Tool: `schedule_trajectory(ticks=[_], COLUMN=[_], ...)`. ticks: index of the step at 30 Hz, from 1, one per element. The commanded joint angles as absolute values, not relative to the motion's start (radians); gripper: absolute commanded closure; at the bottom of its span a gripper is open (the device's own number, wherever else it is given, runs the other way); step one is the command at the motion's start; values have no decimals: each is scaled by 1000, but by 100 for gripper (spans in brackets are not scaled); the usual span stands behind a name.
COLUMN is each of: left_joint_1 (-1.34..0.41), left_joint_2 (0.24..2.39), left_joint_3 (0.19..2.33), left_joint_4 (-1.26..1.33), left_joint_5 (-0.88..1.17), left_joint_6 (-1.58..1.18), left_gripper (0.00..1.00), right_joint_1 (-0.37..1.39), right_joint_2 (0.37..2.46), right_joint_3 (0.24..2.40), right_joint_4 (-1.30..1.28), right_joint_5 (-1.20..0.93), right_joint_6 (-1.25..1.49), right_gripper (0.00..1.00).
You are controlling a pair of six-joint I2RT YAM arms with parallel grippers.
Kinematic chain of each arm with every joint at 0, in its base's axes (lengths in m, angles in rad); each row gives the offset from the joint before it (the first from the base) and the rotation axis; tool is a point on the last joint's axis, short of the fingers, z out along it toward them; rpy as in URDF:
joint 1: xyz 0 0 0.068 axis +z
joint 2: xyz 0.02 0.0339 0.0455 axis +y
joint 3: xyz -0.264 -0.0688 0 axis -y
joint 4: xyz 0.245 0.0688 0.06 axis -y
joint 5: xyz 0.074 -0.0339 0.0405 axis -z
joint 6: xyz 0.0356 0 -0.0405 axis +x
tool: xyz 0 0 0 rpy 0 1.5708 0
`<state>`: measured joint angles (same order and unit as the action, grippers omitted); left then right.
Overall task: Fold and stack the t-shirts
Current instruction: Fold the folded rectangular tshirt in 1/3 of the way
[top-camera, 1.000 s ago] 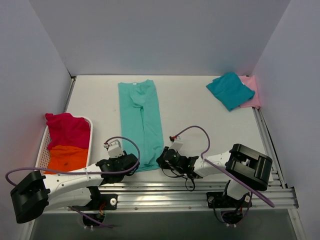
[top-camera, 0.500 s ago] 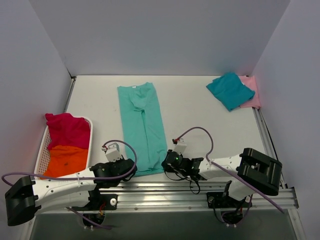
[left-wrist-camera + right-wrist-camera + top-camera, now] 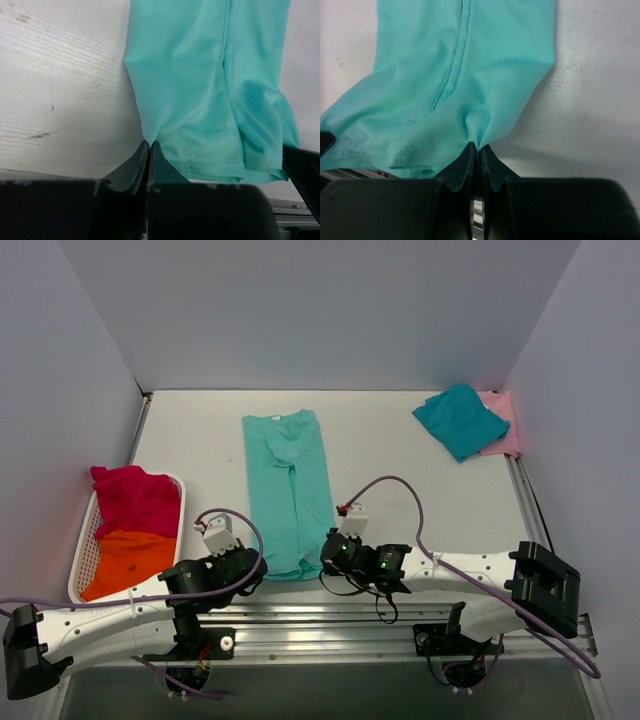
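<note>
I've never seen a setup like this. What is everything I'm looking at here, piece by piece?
mint-green t-shirt: one, light mint-green, laid lengthwise mid-table
teal t-shirt: one, darker teal, folded, far right corner
pink t-shirt: one, pale pink, partly under the teal one
magenta-red t-shirt: one, magenta-red, basket's far end
orange t-shirt: one, orange, basket's near end
basket: one, white mesh, table's left edge
table: one, whitish
cables: two, purple, one looping over each arm
left gripper: one, black, shut on the mint-green t-shirt's near left corner
right gripper: one, black, shut on its near right corner
</note>
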<state>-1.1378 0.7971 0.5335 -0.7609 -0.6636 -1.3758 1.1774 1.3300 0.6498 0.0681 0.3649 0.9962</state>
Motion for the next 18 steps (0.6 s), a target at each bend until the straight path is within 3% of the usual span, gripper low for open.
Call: schedule_trajectory(ticks=[1,6,18], left_joint_1=[-1134,-1089,-853], left_joint_2=[785,796,864], left_joint_3=[629,725,772], left_joint_4=[-821,-827,-562], left_joint_5=[-750,-784,-718], left_joint_6=[-1322,-1260,-963], left_gripper=[98,98,98], right_joint_1=[1161,1103,1009], right_joint_2=[1391,1462,1571], right_joint_3=[739,854,1057], right_joint_4=[-43,-55,-94], right_joint_5=[446,446,453], right_joint_6=[948,884,784], right_gripper=[100,100,100])
